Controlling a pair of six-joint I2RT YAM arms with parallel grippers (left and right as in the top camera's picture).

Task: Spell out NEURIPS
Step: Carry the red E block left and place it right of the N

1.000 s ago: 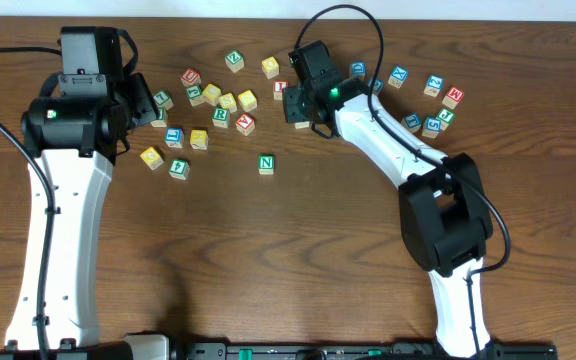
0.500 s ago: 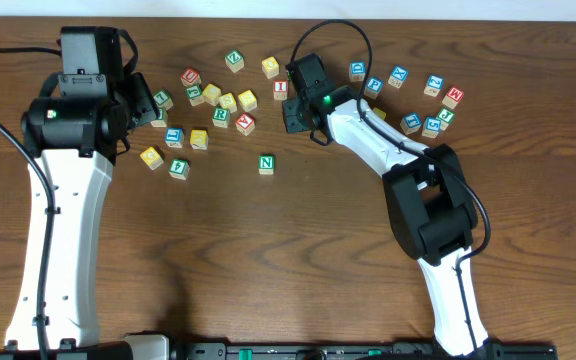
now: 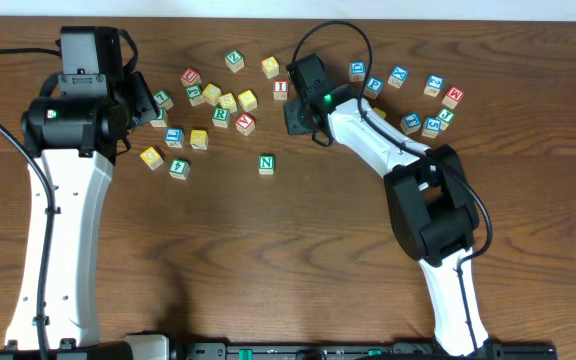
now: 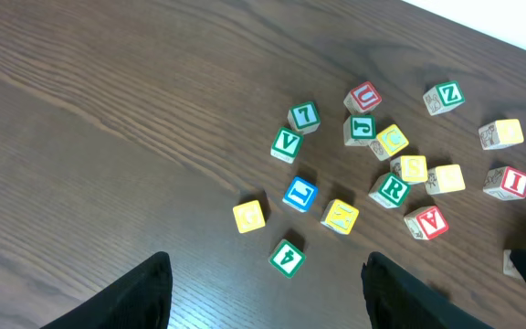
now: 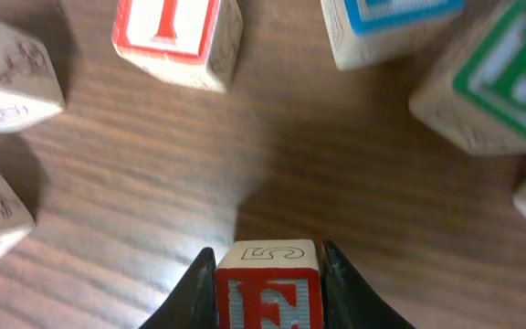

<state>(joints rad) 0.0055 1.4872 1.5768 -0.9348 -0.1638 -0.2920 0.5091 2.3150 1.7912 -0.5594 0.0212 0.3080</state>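
Right arm's elbow has tucked in toward the middle since a second ago, and over the last half second the right gripper (image 5: 268,291) has barely shifted, parked near the midpoint of the far edge. Dark wood-grain worktop (image 3: 268,260) all round, with a strip of white wall (image 4: 519,18) beyond the far edge in the left wrist view. Letter cubes lie scattered in a band along that far edge. The green N cube (image 3: 266,163) sits alone, nearer the centre than the rest. The red I cube (image 3: 281,88) is just beyond the gripper, toward the far edge. The red U cube (image 4: 365,96) and green R cube (image 4: 393,188) lie in the far-left cluster among yellow-topped cubes (image 4: 392,141). And there it is: fingers closed snugly on the red E cube (image 5: 268,306), one pad on each side, a 5 on its forward face. Lifted or resting, I cannot tell. A green B cube (image 5: 500,82) lies off to one side. Over the far-left cluster hangs the left gripper (image 4: 265,297), fingers spread wide, nothing between them
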